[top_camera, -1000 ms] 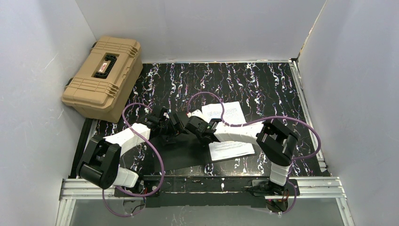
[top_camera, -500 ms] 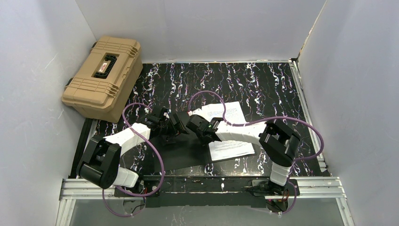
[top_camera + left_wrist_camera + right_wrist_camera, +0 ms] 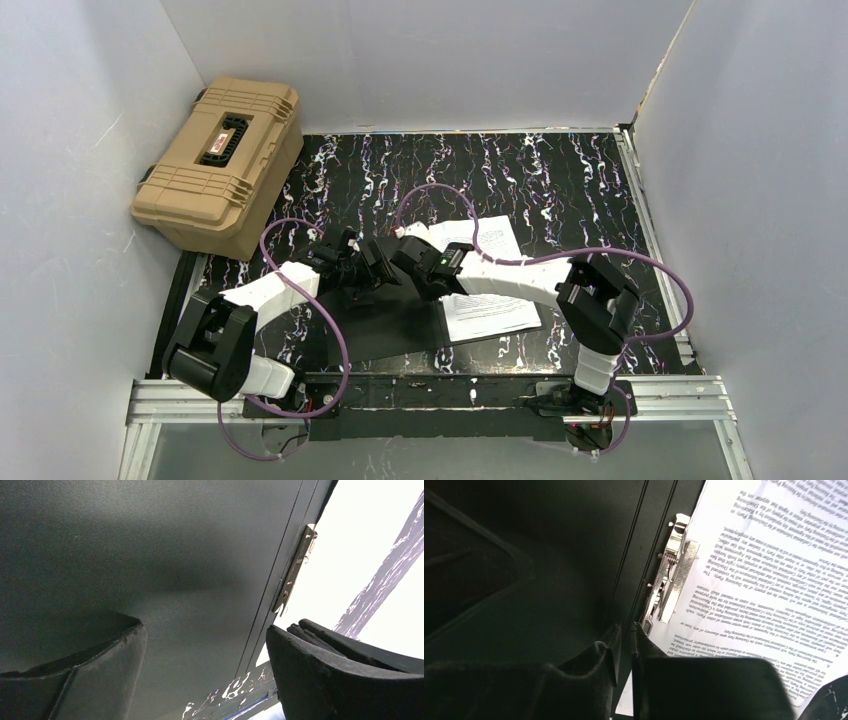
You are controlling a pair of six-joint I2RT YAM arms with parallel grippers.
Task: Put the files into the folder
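Easing off at the spine of the folder (image 3: 549,555)
Right gripper (image 3: 625,630) has shifted slightly farther in and its jaws have cracked a slit apart, gripping nothing visible; left gripper (image 3: 205,630) hangs wide apart over the black inside. Beyond, the files (image 3: 764,570) lie on the open right half beside the metal clip (image 3: 671,570), so closing the cover likely remains.
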